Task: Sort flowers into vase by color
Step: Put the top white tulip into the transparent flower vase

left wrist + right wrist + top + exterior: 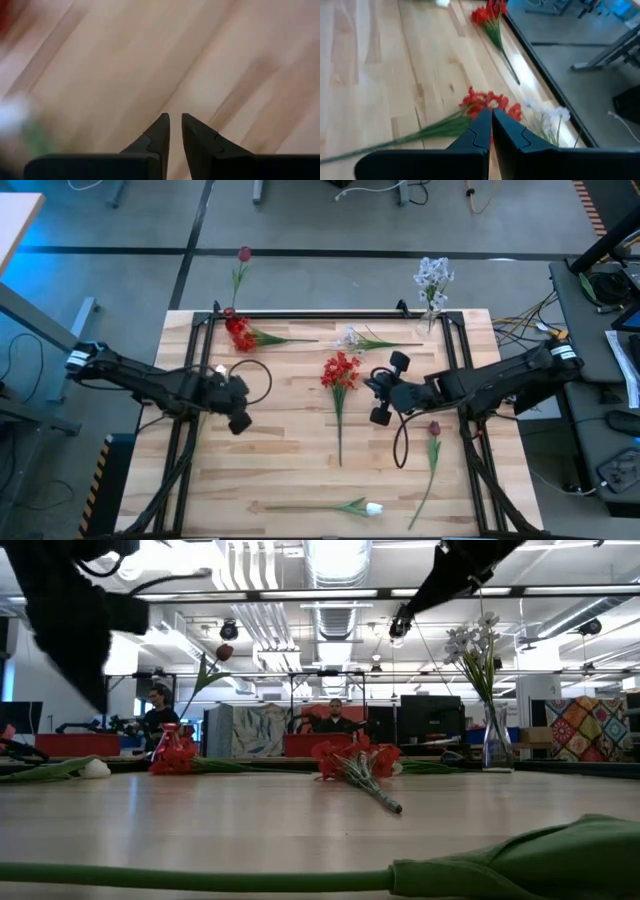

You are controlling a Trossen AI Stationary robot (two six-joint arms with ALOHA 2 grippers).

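Flowers lie spread over the wooden table (290, 450). One red cluster (340, 370) is in the middle and another (240, 335) lies at the far left. A pale spray (350, 338) lies by the far edge. A maroon tulip (434, 428) is at the right and a white tulip (373, 508) at the near edge. A second pale spray (432, 278) stands in a glass vase (495, 745) at the far right, and a maroon tulip (243, 255) stands upright at the far left. My right gripper (372, 388) hovers shut just right of the middle red cluster (487, 100). My left gripper (235, 402) hangs over bare wood with a narrow gap between its fingers (175, 116).
Black frame rails (330, 315) run along the far edge and down both sides of the table. Cables loop beside each gripper (258, 375). Bare wood lies between the left gripper and the middle red cluster. People sit at desks (335, 718) in the room beyond.
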